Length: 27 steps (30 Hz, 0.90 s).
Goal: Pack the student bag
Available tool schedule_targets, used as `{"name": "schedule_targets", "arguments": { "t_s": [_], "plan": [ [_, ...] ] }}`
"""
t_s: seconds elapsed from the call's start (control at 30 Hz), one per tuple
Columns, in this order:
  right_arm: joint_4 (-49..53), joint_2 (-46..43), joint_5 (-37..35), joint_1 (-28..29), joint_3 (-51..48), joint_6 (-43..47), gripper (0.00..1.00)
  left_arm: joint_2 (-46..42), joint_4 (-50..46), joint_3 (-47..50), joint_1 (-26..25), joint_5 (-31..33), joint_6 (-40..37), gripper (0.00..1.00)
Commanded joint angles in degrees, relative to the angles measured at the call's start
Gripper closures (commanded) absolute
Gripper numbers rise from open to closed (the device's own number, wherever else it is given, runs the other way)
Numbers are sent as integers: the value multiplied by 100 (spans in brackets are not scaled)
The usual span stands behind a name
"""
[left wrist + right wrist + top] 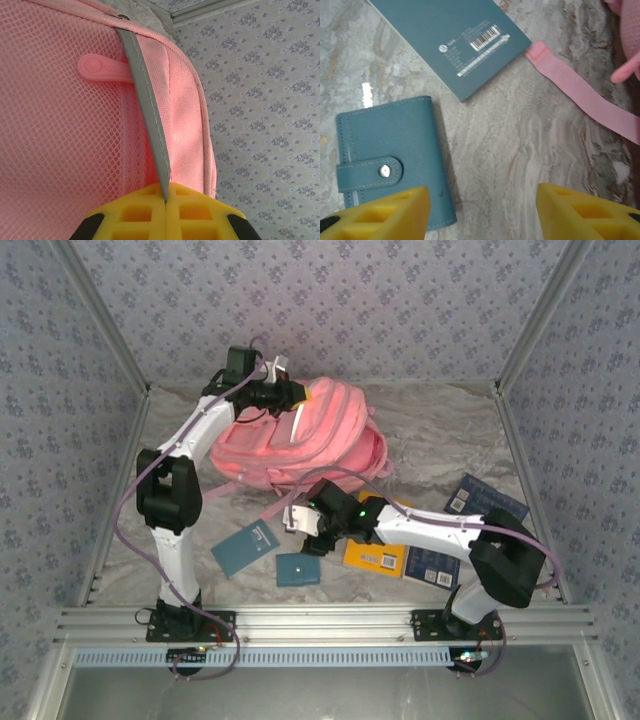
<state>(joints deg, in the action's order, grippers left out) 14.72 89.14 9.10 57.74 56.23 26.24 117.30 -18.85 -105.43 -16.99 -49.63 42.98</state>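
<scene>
The student bag (300, 435), pink and soft, lies at the back middle of the table. My left gripper (285, 392) is at its top edge, shut on a grey strip (145, 100) of the bag, which runs straight into the closed yellow fingers (135, 215). Pink mesh and a pink zipper pull (102, 69) lie beside the strip. In front of the bag, my right gripper (305, 530) hangs open over bare table (482, 200), holding nothing. A teal snap wallet (390, 160) lies by its left finger.
A teal booklet (245, 547) and the teal wallet (298, 569) lie at front centre. An orange book (375, 555) and two blue books (432, 565) (485, 502) lie under and behind the right arm. A loose pink strap (580, 97) trails from the bag. Patterned walls surround the table.
</scene>
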Motion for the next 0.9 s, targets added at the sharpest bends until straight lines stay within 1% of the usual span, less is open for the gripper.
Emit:
{"name": "schedule_targets", "arguments": {
  "t_s": [0.0,0.1,0.2,0.23,0.33,0.53,0.63,0.77,0.8,0.87],
  "plan": [
    [284,174,691,150,142,-62,37,-173,-39,-8,32,31,-120,100],
    [316,375,627,468,21,-100,33,-163,-14,-24,38,15,-101,100],
    [138,543,690,623,-100,-292,31,-163,-4,-22,38,14,-79,100],
    [62,600,703,653,-134,-356,27,-163,3,-17,37,8,-87,100],
    [-43,775,599,763,-196,-405,26,-181,4,2,29,9,-88,100],
    [-401,1045,-20,987,-475,-388,25,-182,7,-3,21,8,-101,100],
    [-443,1255,-548,1161,-501,-284,25,-164,18,-4,21,-4,-79,100],
    [-418,1723,-1867,1401,-413,-219,26,-163,36,-13,21,-13,-72,100],
    [-450,1792,-2065,1460,-414,-175,29,-163,31,-15,23,-19,-73,100],
    [-590,1835,-2361,1508,-460,-90,39,-163,31,-10,21,-13,-66,100]
  ]
}}
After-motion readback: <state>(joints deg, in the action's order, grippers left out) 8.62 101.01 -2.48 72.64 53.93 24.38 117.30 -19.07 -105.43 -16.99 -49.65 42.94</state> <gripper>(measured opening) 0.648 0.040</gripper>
